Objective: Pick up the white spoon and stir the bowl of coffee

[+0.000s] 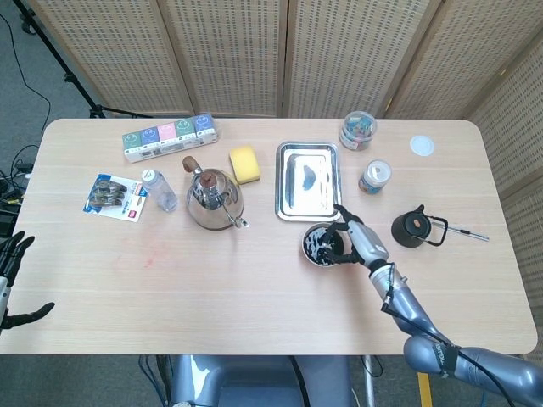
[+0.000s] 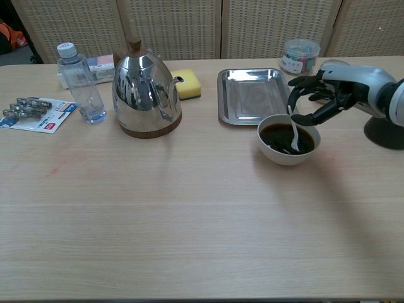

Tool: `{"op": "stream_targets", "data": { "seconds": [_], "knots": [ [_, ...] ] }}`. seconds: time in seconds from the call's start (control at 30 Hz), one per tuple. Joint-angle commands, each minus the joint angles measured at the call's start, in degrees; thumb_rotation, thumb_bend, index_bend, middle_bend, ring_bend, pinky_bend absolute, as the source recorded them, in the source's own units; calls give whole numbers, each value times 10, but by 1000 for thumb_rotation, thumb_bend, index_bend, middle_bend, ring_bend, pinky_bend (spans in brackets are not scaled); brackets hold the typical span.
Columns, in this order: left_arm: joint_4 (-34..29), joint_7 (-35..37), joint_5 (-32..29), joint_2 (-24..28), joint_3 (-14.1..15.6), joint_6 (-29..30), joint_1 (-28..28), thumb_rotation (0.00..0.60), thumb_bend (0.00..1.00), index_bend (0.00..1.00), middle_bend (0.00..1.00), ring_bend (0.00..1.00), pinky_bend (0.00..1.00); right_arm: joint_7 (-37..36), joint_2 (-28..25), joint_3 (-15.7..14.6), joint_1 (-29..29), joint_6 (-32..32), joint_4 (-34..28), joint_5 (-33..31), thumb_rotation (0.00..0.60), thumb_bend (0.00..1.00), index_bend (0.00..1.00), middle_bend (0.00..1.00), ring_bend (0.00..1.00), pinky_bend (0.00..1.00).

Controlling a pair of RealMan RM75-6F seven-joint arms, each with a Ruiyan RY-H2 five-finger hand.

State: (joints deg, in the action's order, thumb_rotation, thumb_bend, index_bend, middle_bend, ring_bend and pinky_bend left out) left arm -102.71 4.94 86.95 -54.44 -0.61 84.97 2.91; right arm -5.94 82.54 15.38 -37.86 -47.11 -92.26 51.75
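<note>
At the near left edge of the bench point(image 1: 254, 288), seen only in the head view, the left robot hand point(image 1: 10, 284) hangs off the side with its fingers spread and nothing in them. Toward the middle right, the bowl of coffee point(image 2: 288, 140) sits on the bare wood, just in front of the steel tray point(image 2: 250, 95). The right robot hand point(image 2: 323, 98) hovers over the bowl's right rim, pinching the handle of the white spoon point(image 2: 293, 132), whose lower end dips into the dark liquid. Right of the hand stands a small black kettle point(image 1: 413, 228). To the left are a polished steel kettle point(image 2: 144, 88) with a wooden knob, a yellow sponge point(image 2: 187, 84) behind its spout, and a clear water bottle point(image 2: 79, 83). Beyond the tray stands a lidded jar point(image 2: 300, 55) of coloured items.
</note>
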Motion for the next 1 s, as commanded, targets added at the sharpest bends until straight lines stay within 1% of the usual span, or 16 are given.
{"op": "stream_targets", "data": {
  "seconds": [0.03,0.3,0.43,0.6,0.8,0.9,1.0],
  "knots": [
    [1,2,0,1,0,1,0,600,0,0,0,0,0,5,21,3,-9,-2,8,-4,600,466,564,0,0,0],
    [5,17,-4,6,-2,1,0,600,0,0,0,0,0,14,73,27,-42,0,65,-42,600,466,568,0,0,0],
    [6,23,-6,7,-3,0,0,600,0,0,0,0,0,18,79,36,-49,-2,89,-52,600,468,568,0,0,0],
    [6,22,-6,7,-3,-2,1,600,0,0,0,0,0,15,61,43,-44,-3,91,-59,600,476,568,0,0,0],
    [4,14,-4,5,-2,-2,1,600,0,0,0,0,0,10,32,38,-29,-4,73,-52,600,513,568,0,0,0],
    [0,2,-1,1,1,-3,1,600,0,0,0,0,0,15,0,28,-16,-1,41,-47,600,516,568,0,0,0],
    [-1,-2,0,-1,1,-3,1,600,0,0,0,0,0,21,-19,21,-12,3,18,-46,600,517,568,0,0,0]
  ]
}}
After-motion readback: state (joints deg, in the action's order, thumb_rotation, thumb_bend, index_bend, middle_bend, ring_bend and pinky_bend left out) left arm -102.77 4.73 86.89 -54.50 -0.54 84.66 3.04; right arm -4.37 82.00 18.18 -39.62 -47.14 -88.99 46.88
